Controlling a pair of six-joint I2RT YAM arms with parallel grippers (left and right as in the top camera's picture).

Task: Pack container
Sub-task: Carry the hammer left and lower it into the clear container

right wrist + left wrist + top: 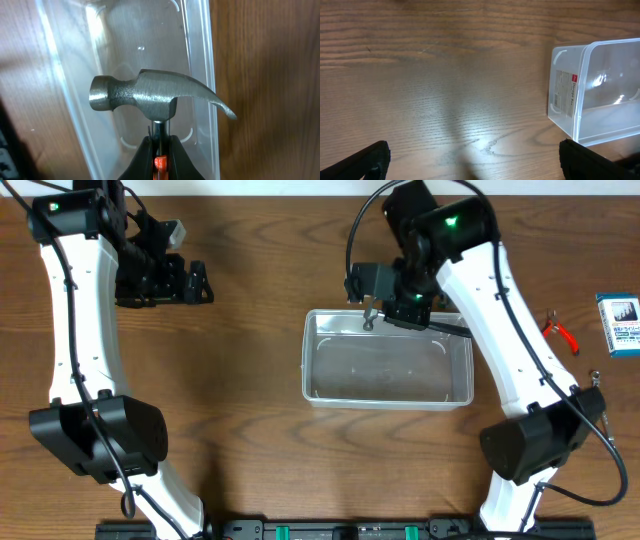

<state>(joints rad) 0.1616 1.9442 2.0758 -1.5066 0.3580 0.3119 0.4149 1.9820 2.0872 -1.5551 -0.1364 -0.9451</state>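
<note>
Hammer (150,95) held over the container's (310,365) far rim.
Container sits on the surface (250,430), long axis left-right. Right gripper (159,150) clamps hammer below its head, claw pointing beyond rim; left gripper (198,282) spread, well left.

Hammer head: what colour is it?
The hammer head is dull grey metal; the right wrist view shows it best.
</note>
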